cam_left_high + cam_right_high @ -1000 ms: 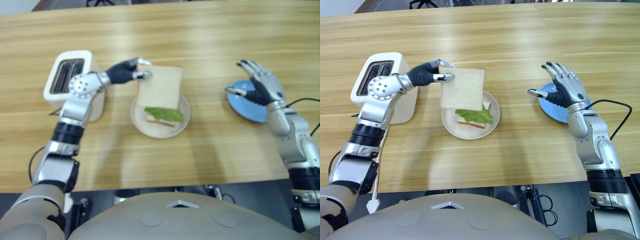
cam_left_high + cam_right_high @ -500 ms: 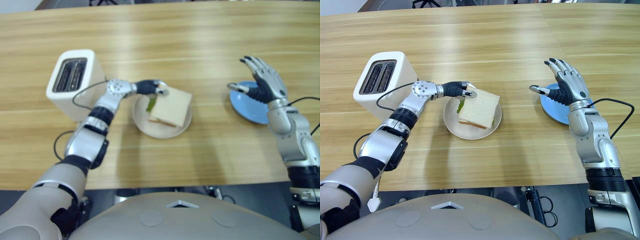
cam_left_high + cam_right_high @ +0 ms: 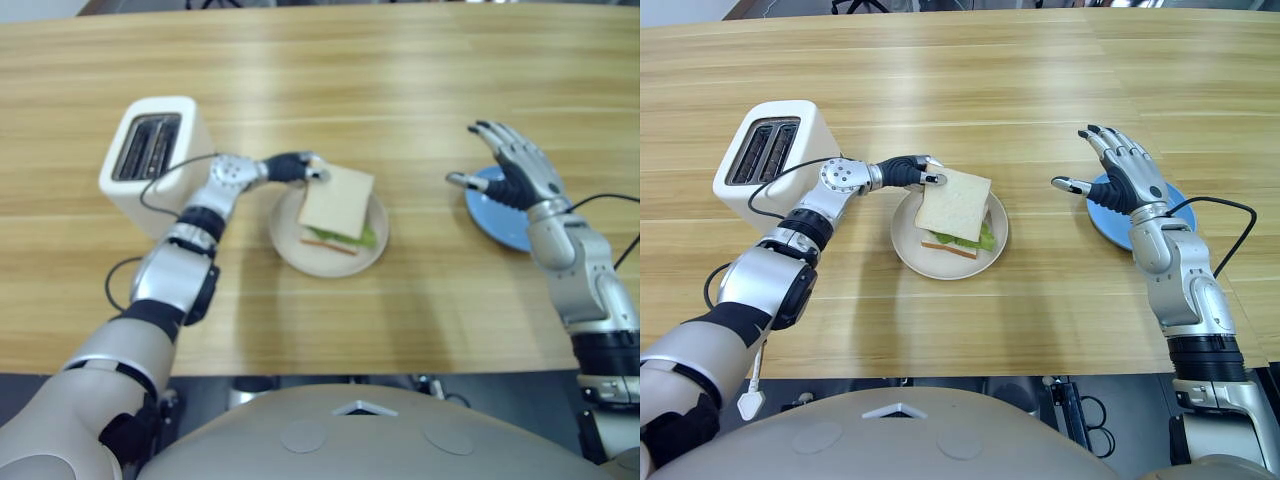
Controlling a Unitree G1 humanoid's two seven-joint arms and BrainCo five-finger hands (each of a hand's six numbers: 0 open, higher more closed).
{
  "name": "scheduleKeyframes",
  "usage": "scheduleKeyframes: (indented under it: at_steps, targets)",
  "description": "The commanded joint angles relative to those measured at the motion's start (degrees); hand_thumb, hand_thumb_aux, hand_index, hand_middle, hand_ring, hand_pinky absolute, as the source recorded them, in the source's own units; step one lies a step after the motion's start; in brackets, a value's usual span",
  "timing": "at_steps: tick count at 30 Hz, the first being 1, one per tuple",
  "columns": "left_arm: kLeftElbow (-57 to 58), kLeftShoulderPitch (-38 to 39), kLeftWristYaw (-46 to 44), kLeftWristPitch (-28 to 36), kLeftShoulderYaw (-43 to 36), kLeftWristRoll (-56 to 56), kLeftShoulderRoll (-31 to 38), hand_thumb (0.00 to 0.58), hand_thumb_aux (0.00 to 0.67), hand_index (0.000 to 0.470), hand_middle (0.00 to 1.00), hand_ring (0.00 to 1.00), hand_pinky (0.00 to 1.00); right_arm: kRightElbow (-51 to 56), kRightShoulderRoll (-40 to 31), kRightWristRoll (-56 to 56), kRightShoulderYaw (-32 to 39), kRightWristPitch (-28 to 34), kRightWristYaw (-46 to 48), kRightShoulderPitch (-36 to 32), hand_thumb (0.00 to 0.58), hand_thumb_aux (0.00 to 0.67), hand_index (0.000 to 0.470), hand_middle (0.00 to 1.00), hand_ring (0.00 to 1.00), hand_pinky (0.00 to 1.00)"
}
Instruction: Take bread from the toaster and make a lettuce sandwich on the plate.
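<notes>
Wooden table (image 3: 1040, 80): bare wood fills the upper frame and the gap between the two dishes; its near edge crosses the lower frame. Toaster (image 3: 765, 160), centre left, stands apart from the plate (image 3: 940, 266) at centre. Blue dish (image 3: 1108, 222), centre right, lies well apart from both. The plate holds a bottom slice (image 3: 940, 248), lettuce (image 3: 977, 240) and a tilted top slice (image 3: 953, 205). My left hand (image 3: 908, 171) pinches its raised upper-left corner, fingers closed. My right hand (image 3: 1125, 170) hovers over the blue dish, fingers spread, holding nothing.
</notes>
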Motion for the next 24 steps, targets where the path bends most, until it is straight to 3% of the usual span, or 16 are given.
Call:
scheduleKeyframes:
  at_steps: [1, 11, 18, 24]
  targets:
    - [1.9, -0.2, 2.2, -0.3, -0.8, 2.9, -0.7, 0.58, 0.67, 0.46, 1.0, 1.0, 1.0, -0.7, -0.2, 0.2, 0.6, 0.0, 1.0, 0.4, 0.0, 0.0, 0.0, 0.0, 0.0, 0.0]
    - [5.2, -0.3, 13.1, 0.8, -4.7, 11.5, -1.8, 0.58, 0.67, 0.46, 1.0, 1.0, 1.0, -5.3, -0.3, -0.1, 2.6, -2.2, 3.8, 2.7, 0.0, 0.0, 0.0, 0.0, 0.0, 0.0]
    - [6.6, -0.9, 21.7, 1.1, -9.5, 18.9, -2.4, 0.58, 0.67, 0.46, 1.0, 1.0, 1.0, -8.3, 3.7, -1.3, 15.1, -7.7, 9.3, 5.1, 0.0, 0.0, 0.0, 0.0, 0.0, 0.0]
    - [7.4, -1.3, 25.3, 1.4, -12.5, 23.3, -2.2, 0.58, 0.67, 0.46, 1.0, 1.0, 1.0, -8.1, 5.8, -3.6, 21.8, -9.5, 12.4, 4.1, 0.0, 0.0, 0.0, 0.0, 0.0, 0.0]
